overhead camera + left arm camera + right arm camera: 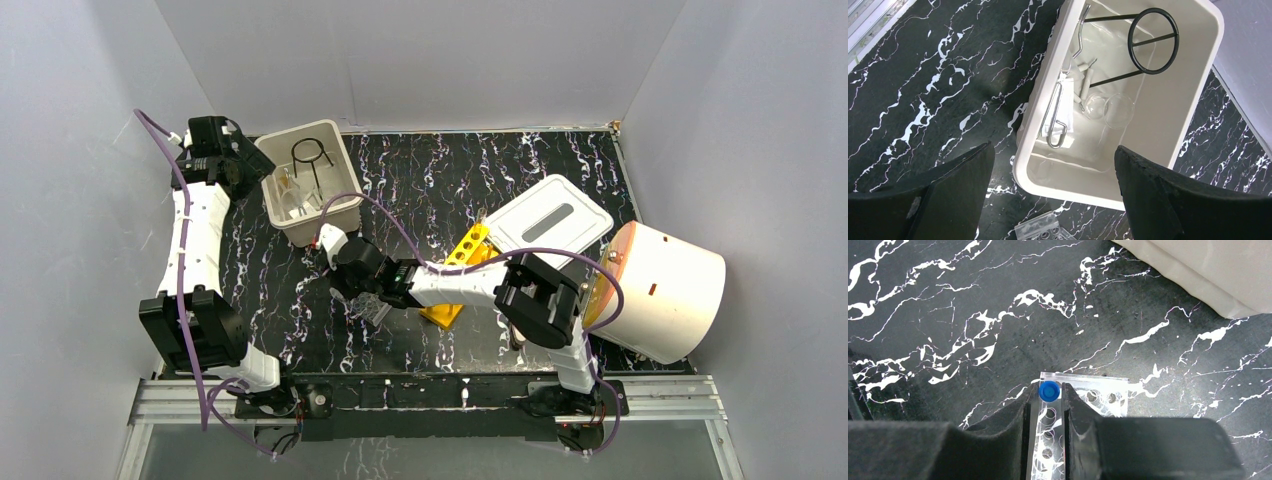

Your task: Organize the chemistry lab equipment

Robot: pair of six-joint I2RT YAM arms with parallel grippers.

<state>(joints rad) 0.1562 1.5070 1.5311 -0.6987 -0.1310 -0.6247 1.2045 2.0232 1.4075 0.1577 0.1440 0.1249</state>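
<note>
My right gripper (1050, 386) is shut on a small blue-capped tube (1049, 392), holding it over a corner hole of the clear ridged tray (1105, 396). That tray lies on the black marbled table (368, 306). My left gripper (1054, 148) is open and empty beside the left rim of the beige bin (1034, 115). In the bin lie a black wire loop (1153, 35), clear glassware (1111, 107) and thin metal tools (1055, 120). The yellow tube rack (462, 262) lies partly under my right forearm.
The bin's white slotted lid (552, 220) lies at centre right, beside the big white cylinder with an orange face (665, 290). The bin (335, 150) stands at the back left. White walls close in three sides.
</note>
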